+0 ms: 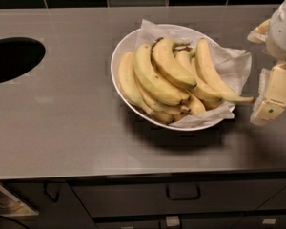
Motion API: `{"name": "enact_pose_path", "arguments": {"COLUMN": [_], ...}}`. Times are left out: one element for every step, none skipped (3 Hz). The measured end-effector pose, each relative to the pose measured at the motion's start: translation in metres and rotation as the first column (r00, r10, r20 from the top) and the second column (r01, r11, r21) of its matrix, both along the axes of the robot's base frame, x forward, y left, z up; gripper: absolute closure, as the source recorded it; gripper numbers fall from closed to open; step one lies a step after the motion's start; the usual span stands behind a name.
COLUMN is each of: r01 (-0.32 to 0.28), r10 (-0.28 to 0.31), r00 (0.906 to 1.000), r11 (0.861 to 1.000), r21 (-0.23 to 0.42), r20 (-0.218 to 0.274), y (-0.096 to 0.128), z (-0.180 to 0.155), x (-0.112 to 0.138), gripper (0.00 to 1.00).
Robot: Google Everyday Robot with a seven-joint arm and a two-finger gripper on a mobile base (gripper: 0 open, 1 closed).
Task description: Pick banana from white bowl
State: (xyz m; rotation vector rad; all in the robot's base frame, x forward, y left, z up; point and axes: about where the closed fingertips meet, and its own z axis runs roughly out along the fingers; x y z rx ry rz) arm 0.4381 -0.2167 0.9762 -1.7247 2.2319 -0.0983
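Noting banana (169,63) atop heap in white bowl (118,54), left of gripper (269,85); finding gripper beside bowl's right rim, edge-cropped; failing to tell whether clenched or released.

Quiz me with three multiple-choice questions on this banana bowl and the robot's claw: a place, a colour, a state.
1. Where is the gripper?
A in the bowl
B at the picture's right edge, beside the white bowl
C over the dark hole
2. The bowl's paper lining is:
A white
B blue
C brown
3. The bananas are:
A on the counter
B all in the bowl
C one gripped
Answers: B, it hangs just outside the rim; A, the crumpled paper is white; B, none is lifted out.
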Motion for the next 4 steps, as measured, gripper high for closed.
{"name": "enact_pose_path", "arguments": {"r01": [0.0, -0.007, -0.027, -0.026], "r10": [0.0, 0.007, 0.027, 0.026], "r00": [1.0, 0.9999, 0.9996, 0.9997], "r11": [1.0, 1.0, 1.0, 1.0], "r21": [0.0, -0.014, -0.011, -0.003], "r20": [0.0, -0.01, -0.009, 0.005], "y": [0.0, 0.018, 0.055, 0.061], "z": [0.0, 0.003, 0.008, 0.012], "x": [0.0, 0.013, 0.033, 0.035], "gripper": [0.0, 0.0, 0.0, 0.0]}}
